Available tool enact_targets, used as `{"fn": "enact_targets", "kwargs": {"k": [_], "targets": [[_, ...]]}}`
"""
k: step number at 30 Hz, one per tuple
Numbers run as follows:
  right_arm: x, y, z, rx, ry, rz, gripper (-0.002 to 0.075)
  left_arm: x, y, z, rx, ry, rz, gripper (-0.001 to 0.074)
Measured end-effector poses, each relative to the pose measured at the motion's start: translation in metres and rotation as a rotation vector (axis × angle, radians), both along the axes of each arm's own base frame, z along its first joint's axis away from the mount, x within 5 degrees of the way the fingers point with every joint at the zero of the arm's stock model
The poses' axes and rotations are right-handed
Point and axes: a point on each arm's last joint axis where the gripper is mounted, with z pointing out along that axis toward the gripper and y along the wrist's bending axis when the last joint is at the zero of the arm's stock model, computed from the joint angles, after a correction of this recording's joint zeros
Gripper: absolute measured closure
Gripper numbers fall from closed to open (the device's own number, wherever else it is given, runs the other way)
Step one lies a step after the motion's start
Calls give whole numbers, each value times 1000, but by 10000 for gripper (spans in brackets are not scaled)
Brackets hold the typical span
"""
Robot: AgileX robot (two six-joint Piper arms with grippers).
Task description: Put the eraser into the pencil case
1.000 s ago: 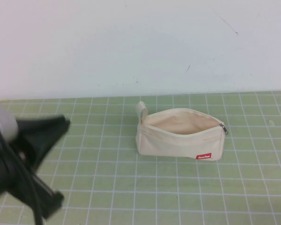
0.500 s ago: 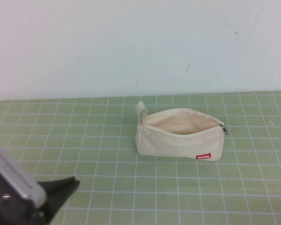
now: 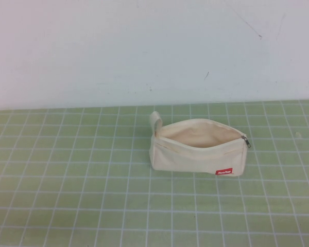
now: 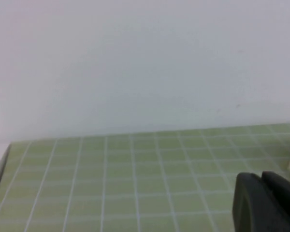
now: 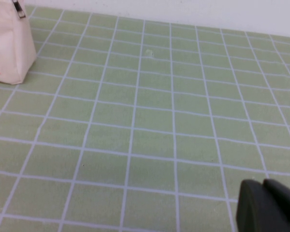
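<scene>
Green grid mat point(image 3: 92, 206) holds pencil case point(image 3: 195, 152), red label point(image 3: 224, 172) unreadable.

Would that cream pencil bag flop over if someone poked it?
Probably. The pencil case looks like soft canvas, sagging open at the top, so it would likely dent and slide. It seems light. Neither hand touches it: left hand, right hand.

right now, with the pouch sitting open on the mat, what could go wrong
No eraser shows in any view, so whether it went into the pencil case cannot be confirmed. The case's mouth gapes upward, so a knock might spill it. The left gripper and right gripper show only at their wrist views' edges, out of the high view.
</scene>
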Motion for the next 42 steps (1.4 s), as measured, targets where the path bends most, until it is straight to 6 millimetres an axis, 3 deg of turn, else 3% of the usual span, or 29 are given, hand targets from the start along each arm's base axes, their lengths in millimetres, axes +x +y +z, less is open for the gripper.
{"fn": "enact_targets", "kwargs": {"k": [3,11,42], "targets": [[0,0,0,0,0,0,727,-9,5,-22,-60,7,53,736],[0,0,0,0,0,0,727,-23,10,-48,-163,222,144,736],[0,0,0,0,0,0,727,-24,5,-49,14,234,20,736]]}}
